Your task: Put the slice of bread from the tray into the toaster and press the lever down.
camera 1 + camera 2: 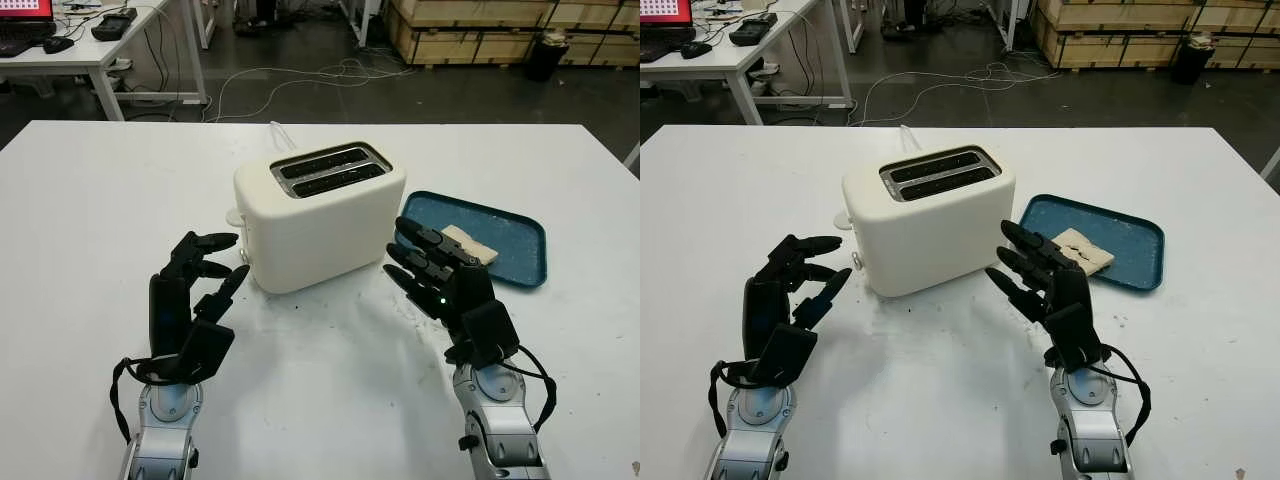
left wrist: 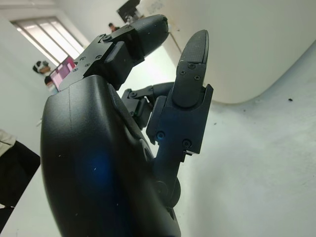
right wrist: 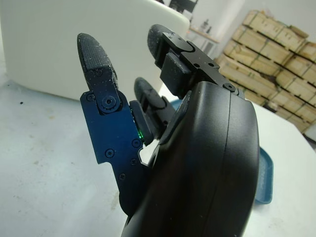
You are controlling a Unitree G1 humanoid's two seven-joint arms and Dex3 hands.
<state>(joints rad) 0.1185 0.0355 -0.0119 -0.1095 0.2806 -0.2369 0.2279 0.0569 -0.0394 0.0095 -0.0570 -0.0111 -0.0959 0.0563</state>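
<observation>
Nothing grasped yet. Landmark is the cream two-slot toaster (image 1: 318, 213), standing mid-table (image 1: 90, 200) with both slots empty and facing up. The bread slice (image 1: 1081, 250) lies on the blue tray (image 1: 1135, 240), which sits just beside the toaster on the robot's right; the slice is at the tray end nearest the toaster, so it's a short carry to the slots. The right hand (image 1: 440, 275) hangs in front of the toaster's right corner, near the tray's near edge, open and holding nothing, fingertips aimed toward the toaster but not touching it. My read: it's staged for the pickup, reach not finished. The left hand (image 1: 195, 285) is in front of the toaster's left end, open, empty, clear of the body. The small lever knob (image 1: 856, 261) sticks out low on that left end, close to the left fingers (image 2: 190, 79), so that hand looks placed for the press once the bread is in. The slice rests on the tray's near rim, sticking out over it, so that edge is the likely place to get fingers under.
</observation>
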